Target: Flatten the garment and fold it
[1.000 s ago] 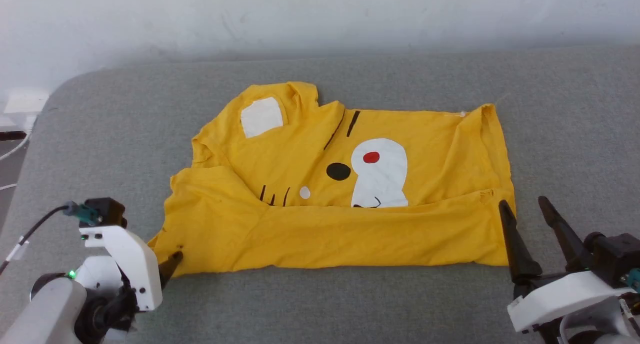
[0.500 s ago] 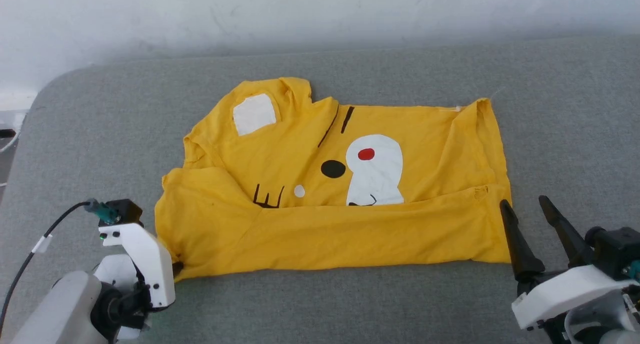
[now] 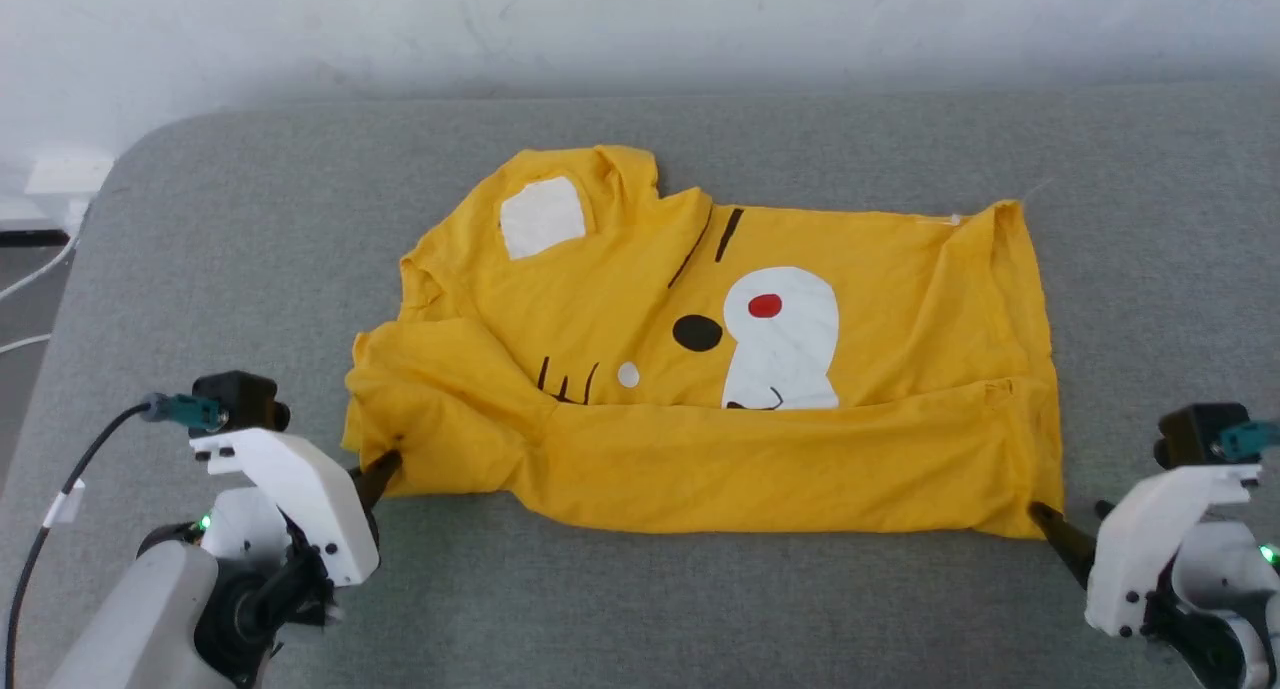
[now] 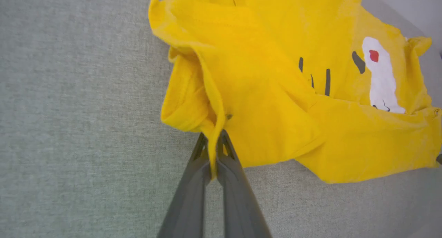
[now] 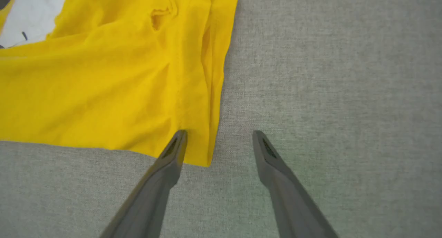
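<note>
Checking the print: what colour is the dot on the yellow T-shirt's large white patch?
Red dot, clearest in head view.

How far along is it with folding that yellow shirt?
Early on. The T-shirt lies on the grey surface, wrinkled, its near edge doubled over the print. The left gripper is shut on its near left corner; the right gripper stands open at the near right corner. Flattening and folding remain.

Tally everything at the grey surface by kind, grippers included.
T-shirt, yellow: 1
Grippers: 2 (left gripper shut on the T-shirt's corner, right gripper open)
Total: 3
</note>
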